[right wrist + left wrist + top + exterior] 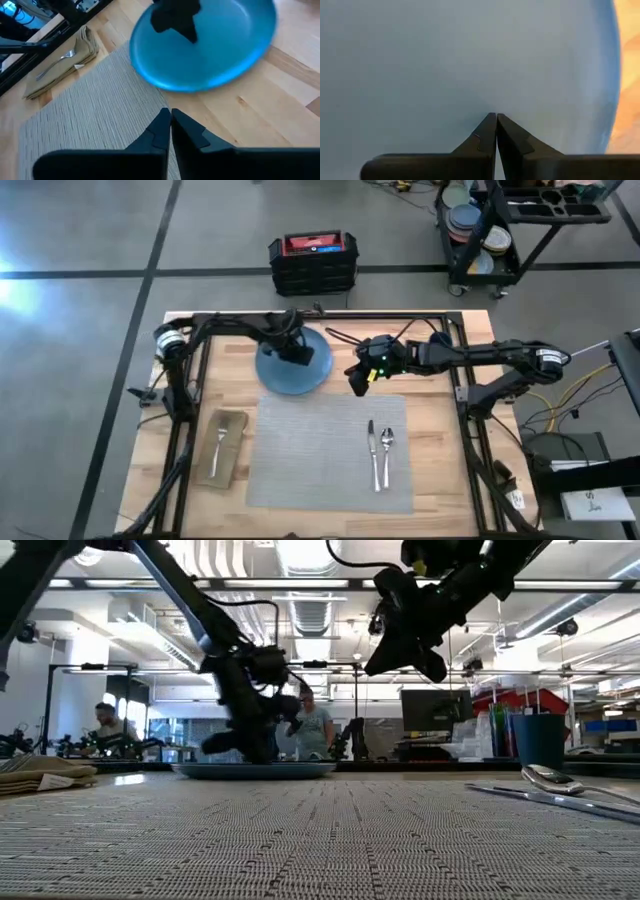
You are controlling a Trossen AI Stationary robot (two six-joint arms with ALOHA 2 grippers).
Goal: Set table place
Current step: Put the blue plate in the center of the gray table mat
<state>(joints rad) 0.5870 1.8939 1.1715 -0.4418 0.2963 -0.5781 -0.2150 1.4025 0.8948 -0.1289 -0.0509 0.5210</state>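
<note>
Jaws together on both arms; left gripper (297,356) on blue plate (280,375); right gripper (358,383) above placemat (310,460) edge

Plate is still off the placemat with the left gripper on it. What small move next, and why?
Probably slide the plate toward the middle of the placemat. The plate sits on bare wood beyond the mat's far edge, the left gripper rests on it with fingers shut, and the mat's centre lies between the napkin and the knife.
</note>
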